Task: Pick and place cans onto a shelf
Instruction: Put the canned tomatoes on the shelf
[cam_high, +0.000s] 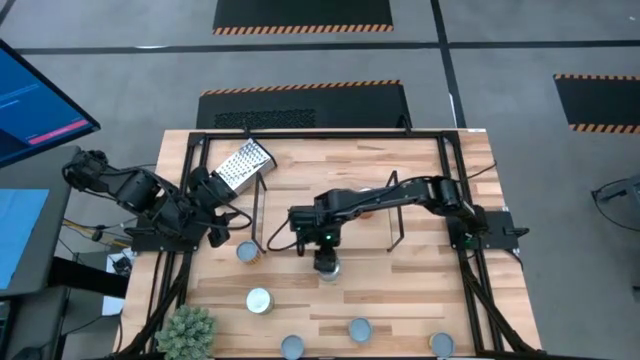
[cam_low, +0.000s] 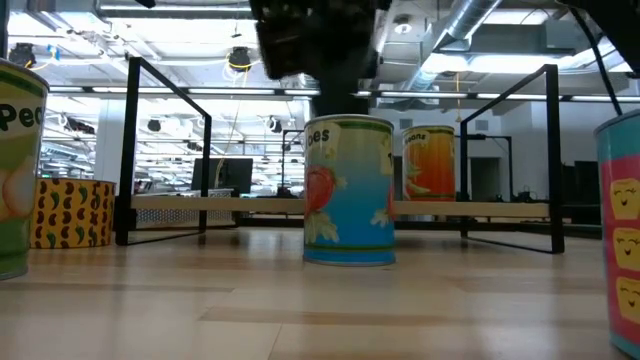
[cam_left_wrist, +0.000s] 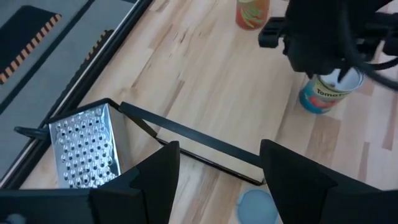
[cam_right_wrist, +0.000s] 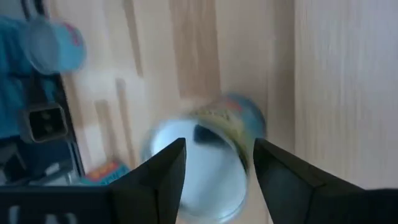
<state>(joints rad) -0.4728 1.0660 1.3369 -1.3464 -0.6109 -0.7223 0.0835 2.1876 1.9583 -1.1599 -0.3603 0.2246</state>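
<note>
Hovering over a blue can (cam_high: 327, 267), the right gripper (cam_high: 325, 262) has its fingers spread to either side of the lid, clamping nothing. That can stands upright on the table (cam_high: 420, 290), just in front of the shelf (cam_high: 330, 215). One orange can (cam_low: 430, 162) stands on the shelf. Left gripper (cam_high: 222, 225) waits by the grater (cam_high: 245, 165), fingers apart, empty. Other cans (cam_high: 258, 300) stand along the table's near side.
</note>
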